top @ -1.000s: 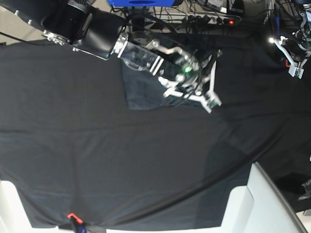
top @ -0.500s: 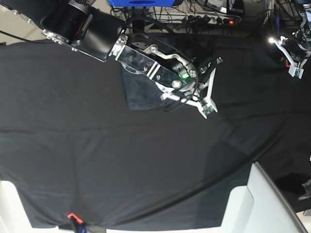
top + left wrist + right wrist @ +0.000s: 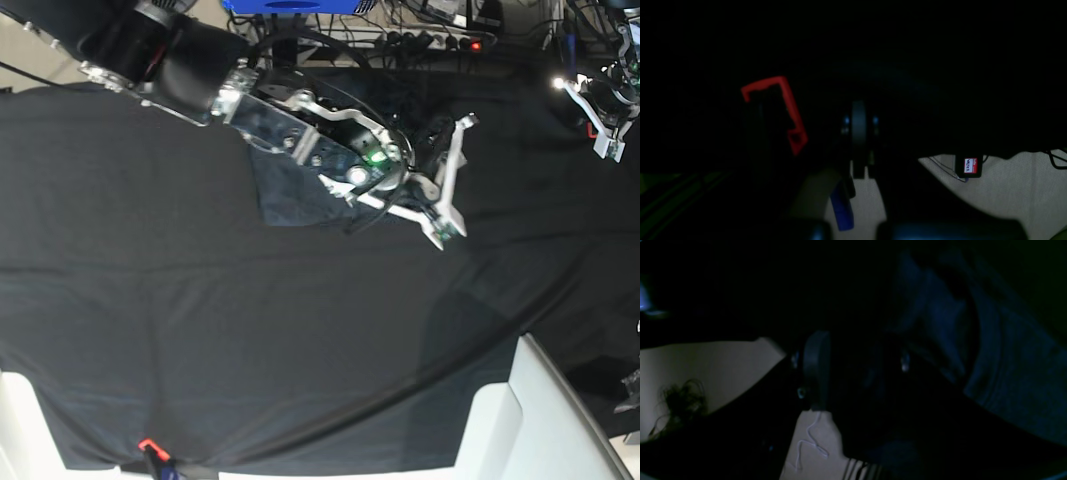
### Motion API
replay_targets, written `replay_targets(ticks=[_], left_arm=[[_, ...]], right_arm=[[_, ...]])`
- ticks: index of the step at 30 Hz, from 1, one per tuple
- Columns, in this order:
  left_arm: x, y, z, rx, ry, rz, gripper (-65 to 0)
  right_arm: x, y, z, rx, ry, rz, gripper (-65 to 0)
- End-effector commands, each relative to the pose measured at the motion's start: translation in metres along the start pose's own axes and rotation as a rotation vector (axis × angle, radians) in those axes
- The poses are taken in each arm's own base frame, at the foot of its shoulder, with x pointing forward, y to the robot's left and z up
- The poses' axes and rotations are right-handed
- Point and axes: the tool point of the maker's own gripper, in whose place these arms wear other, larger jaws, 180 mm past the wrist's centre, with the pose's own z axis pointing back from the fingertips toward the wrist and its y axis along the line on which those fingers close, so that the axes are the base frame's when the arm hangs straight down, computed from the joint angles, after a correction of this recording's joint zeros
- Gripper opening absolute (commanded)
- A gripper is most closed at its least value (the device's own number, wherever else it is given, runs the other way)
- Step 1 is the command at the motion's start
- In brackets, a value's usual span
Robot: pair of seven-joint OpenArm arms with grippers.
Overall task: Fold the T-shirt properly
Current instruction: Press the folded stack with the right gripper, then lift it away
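Charcoal knit T-shirt (image 3: 290,195) lies folded small at the table's far middle; we judge folding nearly done. Our right gripper (image 3: 452,180) hovers over its edge, jaws spread, empty. Our left gripper (image 3: 605,125), pressed together, waits aside.

Both wrist views are badly underexposed: most of each frame is near-black, and only pale floor patches at the bottom edges and a red clip (image 3: 786,110) in the left wrist view read clearly. In the right wrist view the T-shirt (image 3: 1007,366) shows as a faint blue-grey smear, soft and noisy. The base view is far brighter and evenly lit from above, yet the black tablecloth (image 3: 200,330) swallows detail, with a diagonal crease catching light. A small lamp (image 3: 558,82) flares white at the upper right, and a green indicator light (image 3: 374,156) glows on the near arm
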Motion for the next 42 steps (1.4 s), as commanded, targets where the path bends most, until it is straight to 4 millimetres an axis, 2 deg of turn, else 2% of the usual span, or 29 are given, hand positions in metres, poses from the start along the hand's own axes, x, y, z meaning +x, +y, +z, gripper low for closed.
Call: replay_targets(ticks=[1,4,9,12,14,15,23,27,29,32,35,38,41,42], left_arm=[[-0.001,0.0,0.002,-0.012,0.01,-0.016,-65.0],[-0.001,0.0,0.002,-0.012,0.01,-0.016,-65.0],[0.001,-0.001,0.002,-0.013,0.002,-0.015,-65.0],[0.002,-0.001,0.002,-0.013,0.001,-0.016,-65.0],[0.002,-0.001,0.002,-0.013,0.001,-0.016,-65.0],[0.002,-0.001,0.002,-0.013,0.002,-0.017,-65.0],[0.002,-0.002,0.002,-0.015,0.0,-0.014,-65.0],[0.0,-0.01,-0.002,-0.025,0.001,-0.006,-65.0],[0.005,-0.013,-0.005,-0.03,-0.014,0.001,-65.0],[0.008,-0.017,-0.007,-0.037,-0.022,0.007,-65.0],[0.009,-0.017,-0.008,-0.036,-0.025,0.007,-65.0],[0.009,-0.017,-0.008,-0.036,-0.025,0.007,-65.0],[0.009,-0.017,-0.007,-0.036,-0.024,0.007,-65.0],[0.008,-0.017,-0.007,-0.037,-0.022,0.007,-65.0]], right_arm=[[0.033,0.002,0.012,0.013,-0.088,0.01,-42.0],[0.047,-0.018,0.012,-0.032,-0.101,0.004,-42.0],[0.05,-0.049,-0.012,-0.121,-0.066,-0.005,-42.8],[0.051,-0.061,-0.017,-0.151,-0.089,-0.011,-51.9],[0.044,-0.067,-0.021,-0.164,-0.067,-0.02,-60.6],[0.04,-0.069,-0.023,-0.168,-0.058,-0.024,-62.7],[0.015,-0.073,-0.032,-0.179,-0.007,-0.052,-62.4],[0.005,-0.092,-0.04,-0.227,-0.001,-0.066,-62.1],[0.0,-0.102,-0.044,-0.253,-0.001,-0.07,-62.1],[0.005,-0.109,-0.043,-0.266,-0.024,-0.065,-62.1],[0.018,-0.108,-0.039,-0.262,-0.051,-0.054,-62.1],[0.038,-0.088,-0.027,-0.211,-0.109,-0.038,-62.1],[0.041,-0.062,-0.007,-0.138,-0.117,-0.022,-62.1],[0.039,-0.06,0.001,-0.135,-0.104,-0.028,-62.1]])
